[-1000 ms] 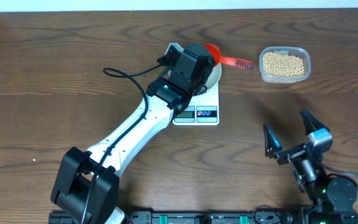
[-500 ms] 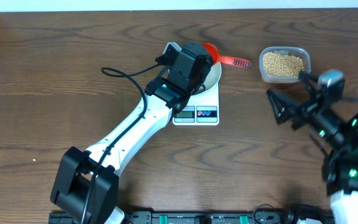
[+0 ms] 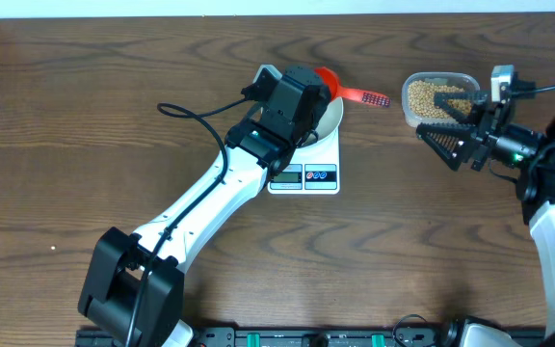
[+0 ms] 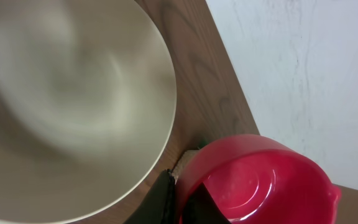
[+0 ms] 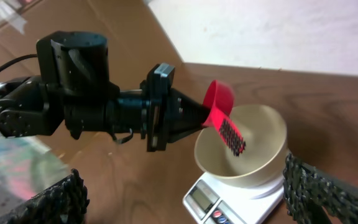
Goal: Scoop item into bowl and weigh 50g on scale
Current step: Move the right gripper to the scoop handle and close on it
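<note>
Overhead | left pincer grips red scoop cup at bowl rim | right pincer wide near tub | we judge beans light, rolling: take by scoop.

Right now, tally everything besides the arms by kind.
White bowl: 1
Scale: 1
Red scoop: 1
Clear tub of beans: 1
Total: 4

Dark wood table: white scale near centre, clear tub to right
</note>
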Available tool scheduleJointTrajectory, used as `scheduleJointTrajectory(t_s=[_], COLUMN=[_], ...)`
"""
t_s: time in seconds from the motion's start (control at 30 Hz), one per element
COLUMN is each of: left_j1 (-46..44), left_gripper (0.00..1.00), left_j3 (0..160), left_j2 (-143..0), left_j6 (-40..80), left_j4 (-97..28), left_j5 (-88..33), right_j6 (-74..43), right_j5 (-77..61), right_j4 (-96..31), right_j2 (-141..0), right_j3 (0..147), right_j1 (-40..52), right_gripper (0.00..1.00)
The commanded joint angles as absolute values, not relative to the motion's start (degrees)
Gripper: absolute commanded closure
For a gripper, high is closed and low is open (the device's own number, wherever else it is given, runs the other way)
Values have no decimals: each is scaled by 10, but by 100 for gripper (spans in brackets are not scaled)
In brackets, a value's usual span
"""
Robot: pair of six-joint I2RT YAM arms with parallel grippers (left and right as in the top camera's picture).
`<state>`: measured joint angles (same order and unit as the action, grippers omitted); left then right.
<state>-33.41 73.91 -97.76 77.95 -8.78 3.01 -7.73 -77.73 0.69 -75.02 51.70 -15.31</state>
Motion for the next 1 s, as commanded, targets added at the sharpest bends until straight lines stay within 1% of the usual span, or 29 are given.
scheduleJointTrajectory(t_s=[0.0,0.1,0.3,0.43,0.57,0.7,0.83,0.9,0.97], left_j1=[-331,-331,-331,-331,-331,-331,-331,-331,-331], left_gripper=[93,93,93,93,93,93,93,93,93], left_j3=[741,741,741,741,741,741,741,741,741], left_j2=[-978,-978,-978,-978,-978,-978,-978,-978,-978], left_j6=[770,770,770,770,770,770,769,769,769], left_j4=[-89,-89,-98,-107,-107,-119,-131,-132,-132], left_j5=[39,39,39,39,39,39,39,39,39], right_j6=[-84,-167,-182,-184,-193,-167,-98,-74,-66], right_j5=[-816,-790,-766,-719,-637,-544,-447,-429,-430], right_j4=[9,10,15,14,-7,-90,-222,-262,-277], right_j2=[-766,-779,-781,-781,-782,-792,-809,-817,-823], right_j3=[529,529,529,529,530,557,621,651,672], right_j1=[-157,-152,-134,-112,-82,-52,-22,-10,-3], right_gripper=[1,1,1,1,1,1,1,1,3])
